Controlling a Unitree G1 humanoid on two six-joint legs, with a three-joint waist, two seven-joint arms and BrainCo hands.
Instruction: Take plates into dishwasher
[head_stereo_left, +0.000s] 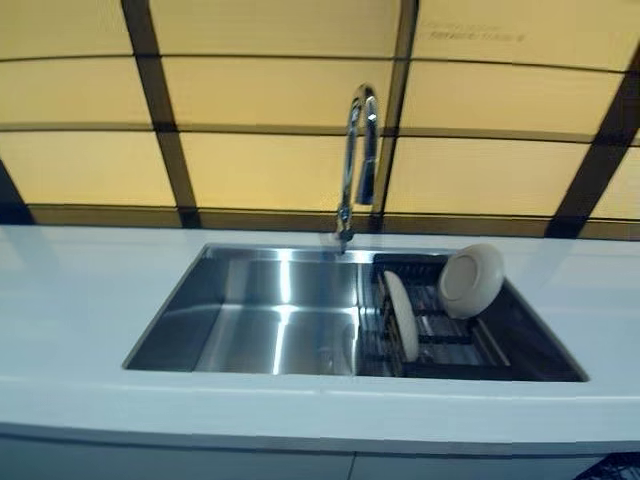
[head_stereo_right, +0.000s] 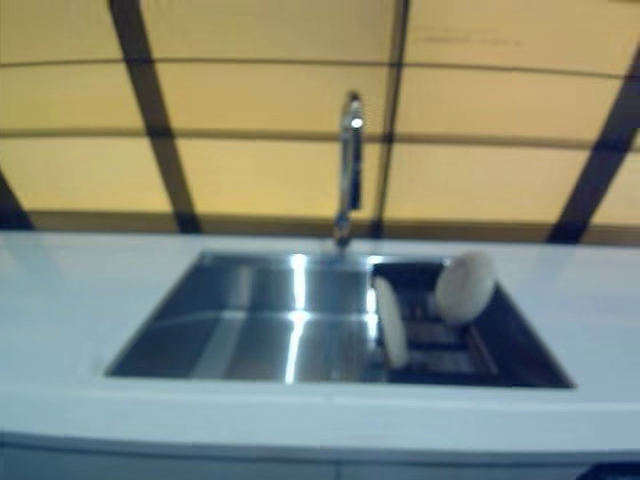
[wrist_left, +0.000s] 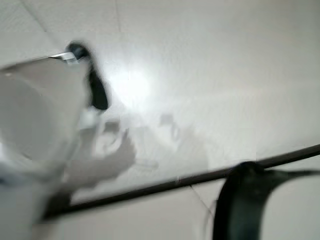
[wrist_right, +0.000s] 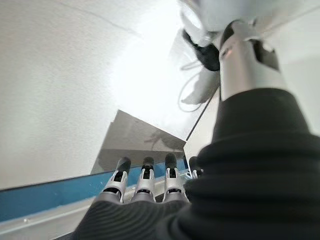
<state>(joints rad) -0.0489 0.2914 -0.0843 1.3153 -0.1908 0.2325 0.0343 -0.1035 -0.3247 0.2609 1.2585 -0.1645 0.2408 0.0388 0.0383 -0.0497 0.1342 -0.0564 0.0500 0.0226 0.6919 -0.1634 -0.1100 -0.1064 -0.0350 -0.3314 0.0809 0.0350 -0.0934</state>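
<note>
Rectangular brushed-steel sink (head_stereo_left: 250, 320) set in a smooth white counter (head_stereo_left: 80, 300), its dark wire rack (head_stereo_left: 440, 345) (right of the arched chrome tap (head_stereo_left: 358, 160)) holding two round cream plates (head_stereo_left: 472, 280) on edge; right hand (wrist_right: 145, 182), fingers straight, empty.

the left wrist view is blurred, no fingers discernible there. right hand (wrist_right: 145, 182): fingers (wrist_right: 144, 176) show only above the ribbed cover; past them, a panel's edge is cut off.

right hand (wrist_right: 145, 182), fingers straight, over floor (wrist_right: 60, 85)
</note>
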